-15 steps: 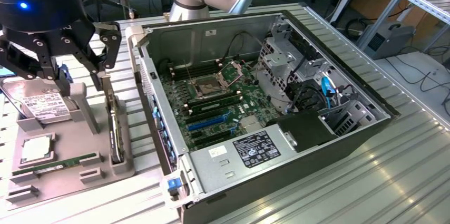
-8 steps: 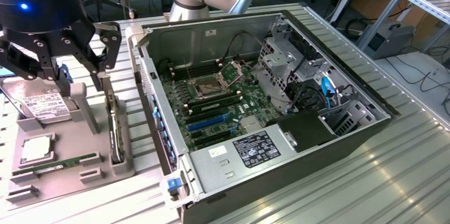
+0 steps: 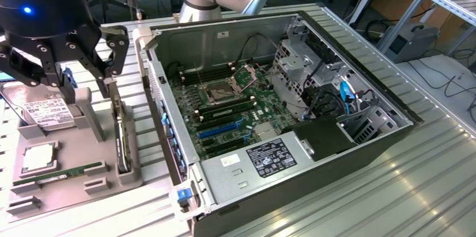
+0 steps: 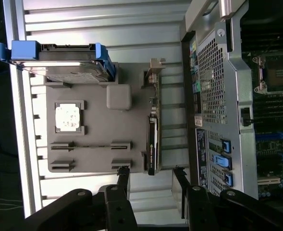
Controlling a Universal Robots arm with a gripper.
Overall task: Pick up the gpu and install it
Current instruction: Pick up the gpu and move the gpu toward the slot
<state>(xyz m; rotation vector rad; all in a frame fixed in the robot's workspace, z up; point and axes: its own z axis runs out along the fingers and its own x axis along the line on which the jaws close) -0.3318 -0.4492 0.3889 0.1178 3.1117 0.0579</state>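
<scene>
The pincer (image 3: 88,83) hangs open above the near part of a grey holder (image 3: 67,189) that lies on the slatted metal table (image 3: 372,192), at the exterior view's left, and it holds nothing. The graphics card (image 3: 124,142) stands on its long edge in a slot along the side of the holder nearest the computer case (image 3: 223,30), with its silver bracket at the end away from the pincer. In the exterior view, the finger on the case side only seems close to that bracket end; it is high above the card and nearer its other end. From the wrist, the card (image 4: 152,144) runs in line with the gap between the two dark fingers (image 4: 123,179) of the pincer (image 4: 152,175). Its fan end shows between their tips, and neither finger touches it. The same holder (image 4: 98,101) carries a hard drive (image 3: 44,111) with a white label, a square processor chip (image 3: 37,159) in a pocket, and a green memory stick (image 3: 59,173) standing on its long edge, all on the side of the card away from the case. The case lies on its side just beside the holder, its cover off and the circuit board (image 3: 223,109) exposed, well apart from the pincer.
</scene>
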